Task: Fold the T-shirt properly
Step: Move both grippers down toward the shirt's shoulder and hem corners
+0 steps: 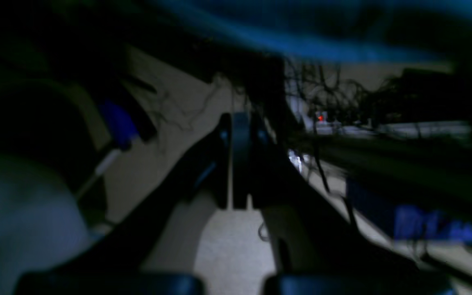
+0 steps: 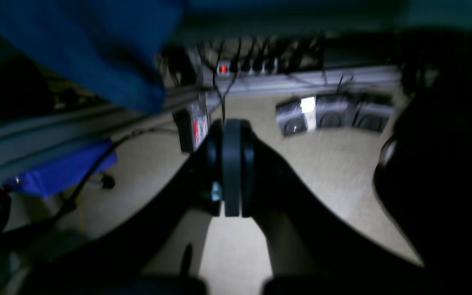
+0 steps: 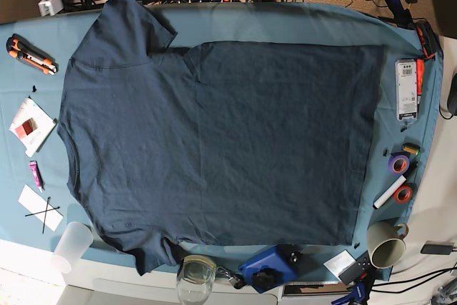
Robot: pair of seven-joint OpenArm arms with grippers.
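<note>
The T-shirt (image 3: 214, 141) lies spread flat on the teal table cloth (image 3: 285, 23), dark navy, neck to the left and hem to the right. One sleeve (image 3: 132, 19) points to the far edge, the other (image 3: 146, 251) to the near edge. Both grippers show in the base view. In the left wrist view my left gripper (image 1: 240, 123) is shut on nothing, out over the beige floor. In the right wrist view my right gripper (image 2: 232, 135) is likewise shut and empty, facing the floor and a power strip (image 2: 248, 65). Blurred blue cloth (image 2: 88, 49) hangs at the top of both wrist views.
Around the shirt lie an orange box cutter (image 3: 28, 55), paper slips (image 3: 32, 125), a plastic cup (image 3: 71, 244), a glass (image 3: 194, 276), a blue tool (image 3: 268, 266), a mug (image 3: 385, 244), tape rolls (image 3: 398, 163) and a white device (image 3: 405, 89). Cables run behind the table.
</note>
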